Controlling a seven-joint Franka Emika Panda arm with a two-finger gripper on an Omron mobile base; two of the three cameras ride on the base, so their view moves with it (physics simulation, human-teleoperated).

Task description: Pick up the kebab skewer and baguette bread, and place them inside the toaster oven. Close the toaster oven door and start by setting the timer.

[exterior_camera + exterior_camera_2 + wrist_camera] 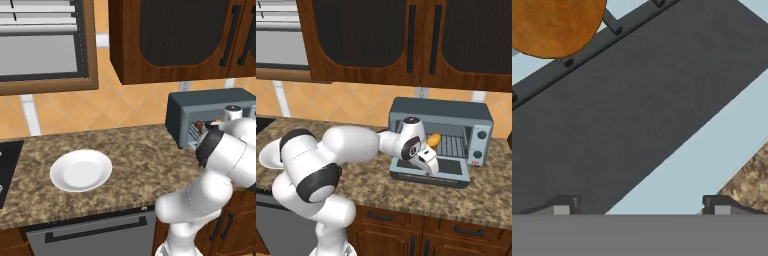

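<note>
Our gripper hangs just above the lowered toaster oven door, and in the hand view its two fingertips stand well apart with nothing between them, so we read it as empty and spread. Beyond the tips lie the door's dark glass and pale frame, with the granite counter at one corner. The baguette bread sits on the wire rack at the mouth of the toaster oven, close to the front edge, where the hand view shows its rounded end. In the left base view we see something dark reddish inside the opening that may be the kebab skewer, but it is too small to be sure. The white plate lies bare on the counter. Our worry is the door: if we swing it up while the bread overhangs the rack's front, the panel could jam against it or knock it out. Hooking the door badly from this low angle could also let the fingers slip off its edge.
</note>
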